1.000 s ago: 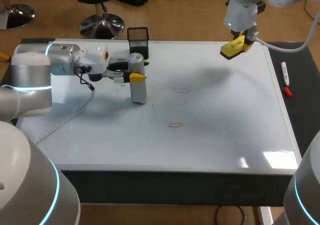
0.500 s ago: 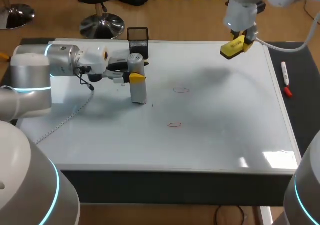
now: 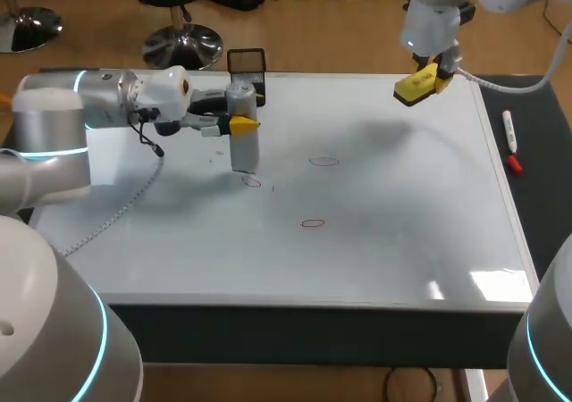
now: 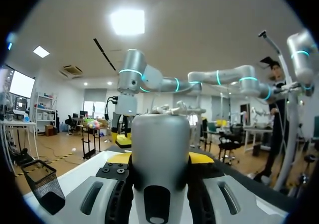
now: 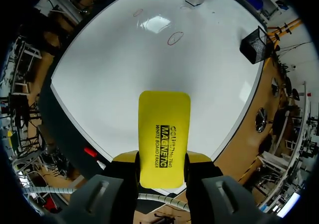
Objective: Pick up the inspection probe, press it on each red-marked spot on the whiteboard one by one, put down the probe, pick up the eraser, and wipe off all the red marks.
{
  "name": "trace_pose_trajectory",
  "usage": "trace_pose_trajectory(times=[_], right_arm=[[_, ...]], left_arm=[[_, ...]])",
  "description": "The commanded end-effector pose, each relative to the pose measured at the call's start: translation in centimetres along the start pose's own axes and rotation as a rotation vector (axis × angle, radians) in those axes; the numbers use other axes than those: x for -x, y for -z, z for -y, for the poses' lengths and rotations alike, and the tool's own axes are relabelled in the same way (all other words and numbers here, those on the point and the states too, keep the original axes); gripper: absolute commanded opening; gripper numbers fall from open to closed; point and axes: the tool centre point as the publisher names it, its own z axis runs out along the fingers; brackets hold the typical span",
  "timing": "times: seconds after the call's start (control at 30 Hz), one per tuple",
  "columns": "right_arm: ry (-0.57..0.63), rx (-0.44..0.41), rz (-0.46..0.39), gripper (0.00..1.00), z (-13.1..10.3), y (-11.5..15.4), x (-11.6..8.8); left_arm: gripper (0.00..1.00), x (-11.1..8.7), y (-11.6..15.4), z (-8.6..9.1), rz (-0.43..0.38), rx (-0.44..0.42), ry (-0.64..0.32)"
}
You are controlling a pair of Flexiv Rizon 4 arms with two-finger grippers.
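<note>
Left hand (image 3: 241, 125): clamped on probe (image 3: 243, 152), upright, tip right by nearest red mark (image 3: 251, 181)
Next mark (image 3: 324, 161), probably: off to probe's right, left arm's way closer
Right hand (image 3: 420, 80): gripping eraser (image 3: 413, 87), up over board (image 3: 402, 205) far corner

left gripper (image 3: 241, 125) | has risen and drawn back toward the far edge | inspection probe (image 3: 243, 143) lifted off the whiteboard (image 3: 375, 241) | small red mark (image 3: 251, 181) uncovered below its tip
</note>
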Motion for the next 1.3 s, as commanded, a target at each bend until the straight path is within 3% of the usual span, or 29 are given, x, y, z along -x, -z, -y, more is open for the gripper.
trace_pose_trajectory(times=[0.03,0.23,0.73,0.97,1.3], right_arm=[[0.002,-0.003,-0.003,0.0,0.0,0.2,-0.1],[0.002,-0.003,-0.003,0.0,0.0,0.2,-0.1],[0.002,-0.003,-0.003,0.0,0.0,0.2,-0.1],[0.002,-0.003,-0.003,0.0,0.0,0.2,-0.1],[0.002,-0.003,-0.003,0.0,0.0,0.2,-0.1]], left_arm=[[0.0,0.3,1.1,1.0,0.022,-0.002,-0.014],[0.0,2.4,3.7,2.6,0.066,-0.037,-0.045],[0.0,8.4,9.0,5.2,0.147,0.005,-0.091],[0.0,10.8,11.1,5.7,0.162,0.014,-0.086],[0.0,12.5,12.9,5.8,0.185,0.023,-0.078]])
